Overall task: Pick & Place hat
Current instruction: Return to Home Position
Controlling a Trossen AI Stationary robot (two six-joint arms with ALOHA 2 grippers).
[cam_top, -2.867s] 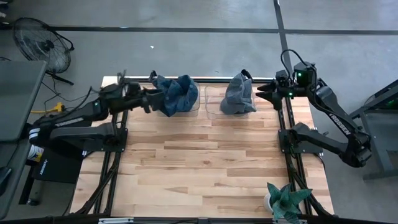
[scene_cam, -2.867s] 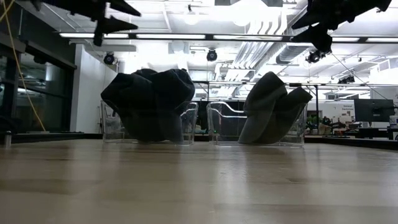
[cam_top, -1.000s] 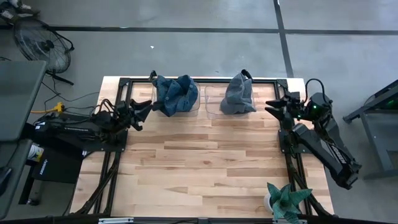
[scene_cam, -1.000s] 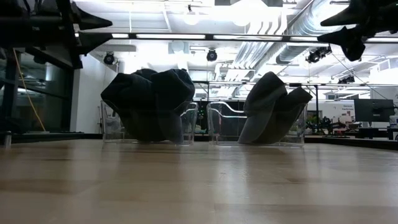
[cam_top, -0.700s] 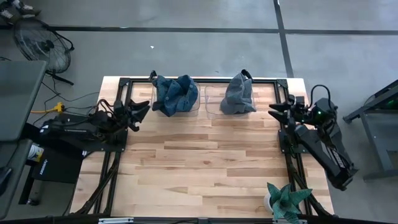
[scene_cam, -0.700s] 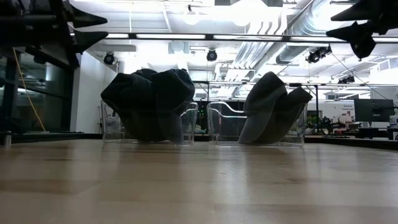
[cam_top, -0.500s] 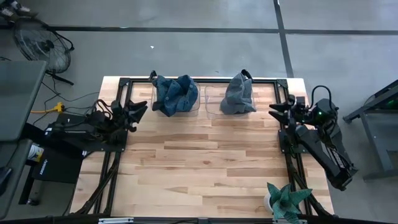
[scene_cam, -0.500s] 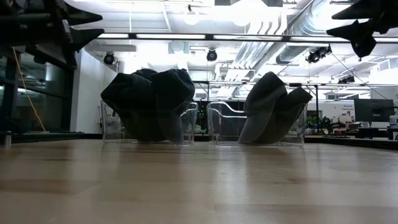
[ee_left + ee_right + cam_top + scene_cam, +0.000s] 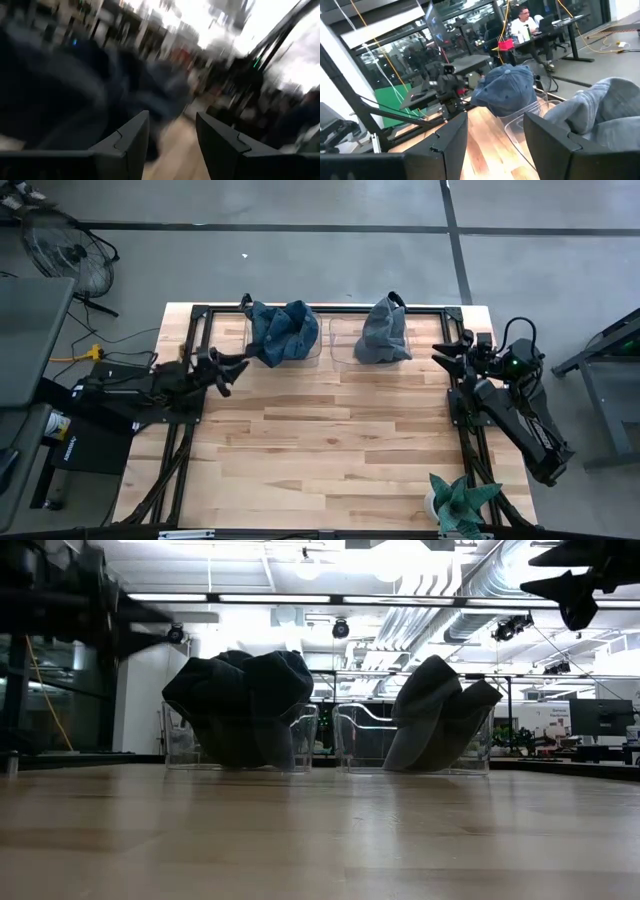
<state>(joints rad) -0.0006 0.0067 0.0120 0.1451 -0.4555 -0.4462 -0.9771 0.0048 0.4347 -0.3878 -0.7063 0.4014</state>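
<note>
Blue caps point(image 9: 283, 332) heap above the rim of the left transparent bin point(image 9: 306, 743); the nearby left gripper point(image 9: 232, 370), spread empty like the right gripper point(image 9: 440, 350), could snag and topple one.

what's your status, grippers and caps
Left gripper open, empty, over table's left side. Right gripper open, empty, over right side. Blue caps piled in left bin, grey cap in right bin.

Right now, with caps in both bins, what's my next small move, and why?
Probably draw the left arm back to its rest pose. The left gripper is open and holds nothing, close beside the left bin, which holds the blue caps; the grey cap sits in the right bin. The right gripper, open too, waits at the table's right edge.
</note>
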